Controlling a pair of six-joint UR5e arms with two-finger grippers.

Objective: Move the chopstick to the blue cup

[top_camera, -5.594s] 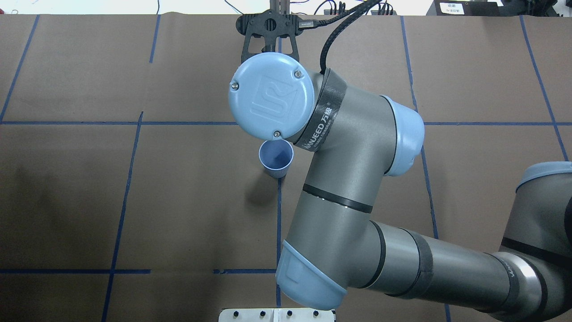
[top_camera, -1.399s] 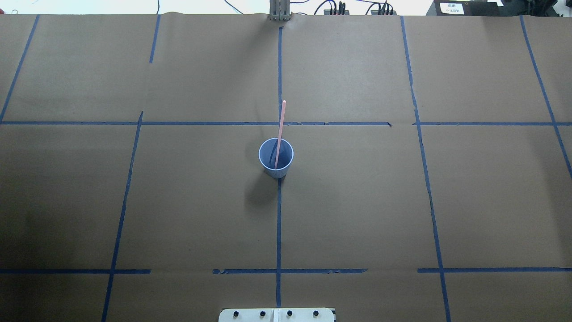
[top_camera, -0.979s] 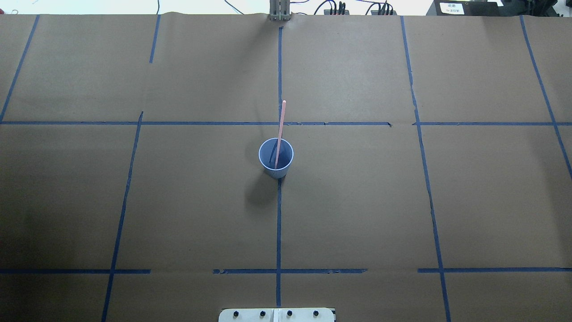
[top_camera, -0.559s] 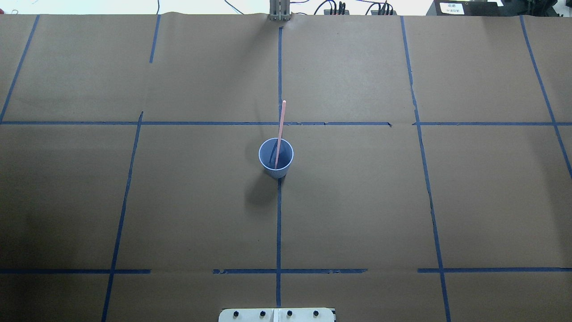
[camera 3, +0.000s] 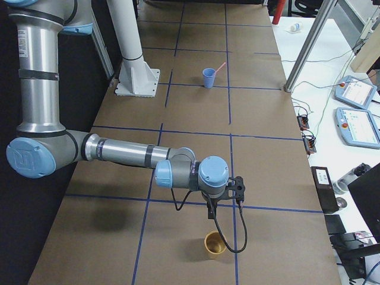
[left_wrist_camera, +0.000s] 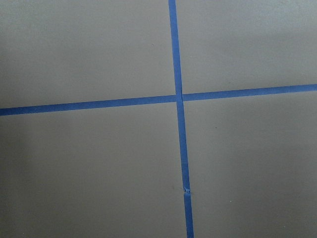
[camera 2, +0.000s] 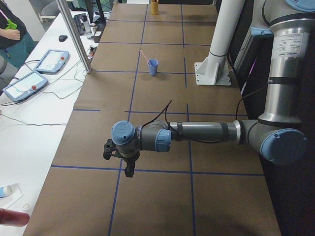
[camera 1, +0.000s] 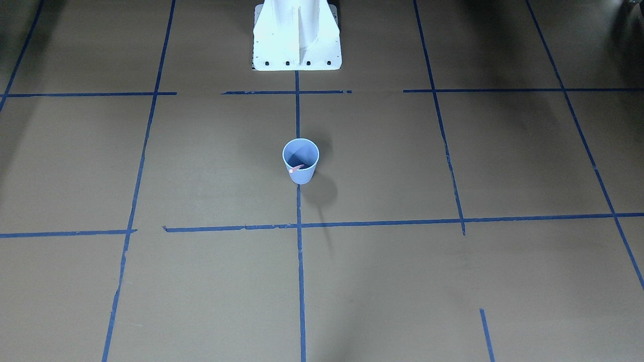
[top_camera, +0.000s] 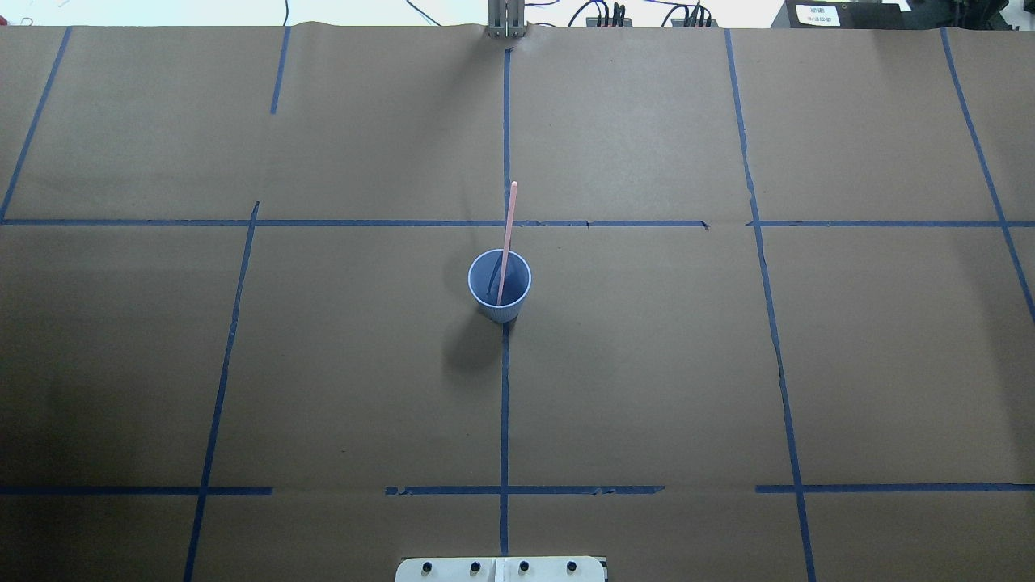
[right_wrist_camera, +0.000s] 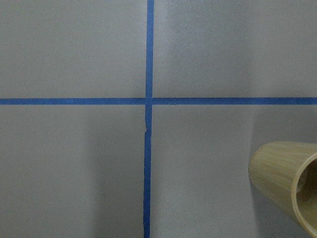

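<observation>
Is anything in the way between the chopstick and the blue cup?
Nothing visible is. The chopstick already stands inside the cup, with its lower end down in the cup and its upper part leaning over the rim on the operators' side.

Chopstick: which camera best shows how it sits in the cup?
Overhead exterior: the chopstick shows full length, leaning out of the blue cup. Front-facing foreshortens it to a stub; side views show it tiny; wrist cameras miss it.
</observation>
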